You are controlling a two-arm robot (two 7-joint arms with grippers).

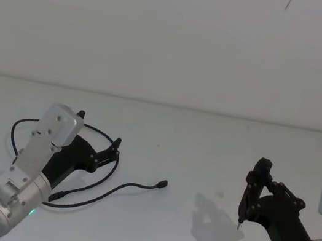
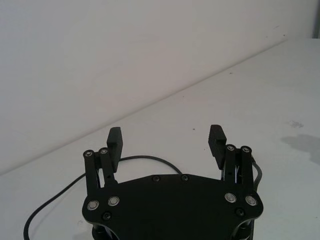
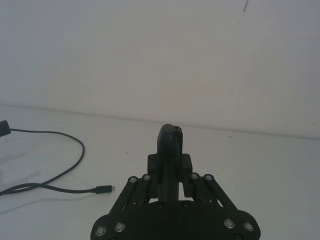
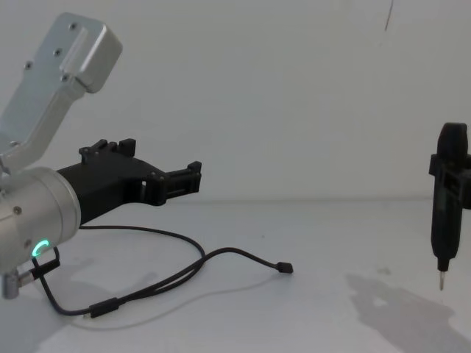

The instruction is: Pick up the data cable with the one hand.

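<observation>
The data cable lies in loose loops on the white table, one small plug pointing right. It also shows in the chest view as the cable and in the left wrist view as a black arc. My left gripper hovers open above the cable's loop, apart from it, with nothing between its blocky fingers. From the side the left gripper sits well above the table. My right gripper is at the right, shut on a slim black tool with a thin metal tip.
The white table runs back to a plain white wall. In the right wrist view the cable's plug lies far to the side of the held tool. The tool's shadow falls on the table at the right.
</observation>
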